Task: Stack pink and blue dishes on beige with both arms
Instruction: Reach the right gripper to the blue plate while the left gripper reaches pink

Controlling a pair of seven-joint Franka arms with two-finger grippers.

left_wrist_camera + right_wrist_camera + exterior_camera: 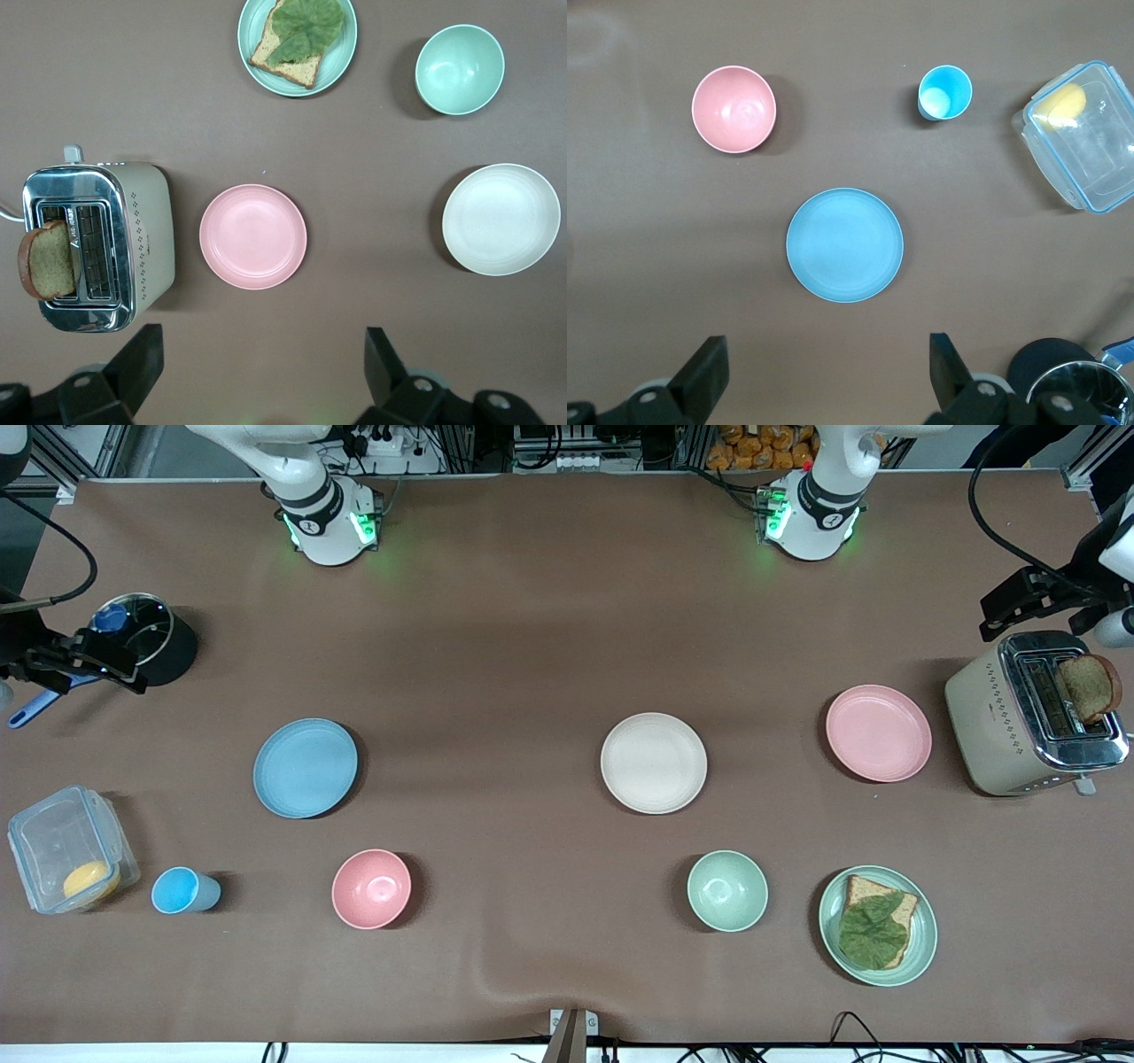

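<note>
The pale pink plate (pixel 878 732) (pixel 253 236) lies toward the left arm's end of the table, beside the toaster. The cream-beige plate (pixel 654 763) (pixel 501 219) sits mid-table with nothing on it. Toward the right arm's end lies the light blue plate (pixel 305 768) (pixel 845 244). My left gripper (pixel 997 615) (pixel 262 341) hangs high and open over bare cloth between the pink plate and its arm's base. High over bare cloth between the blue plate and the right arm's base hangs my right gripper (pixel 131 676) (pixel 826 345), also open. Neither holds anything.
A toaster (pixel 1032 713) with a toast slice stands at the left arm's end. Nearer the camera are a green bowl (pixel 727 890), a green plate with bread and leaf (pixel 877 926), a pink bowl (pixel 371 888), a blue cup (pixel 182 890) and a clear box (pixel 66 859). A black pot (pixel 155 646) is there too.
</note>
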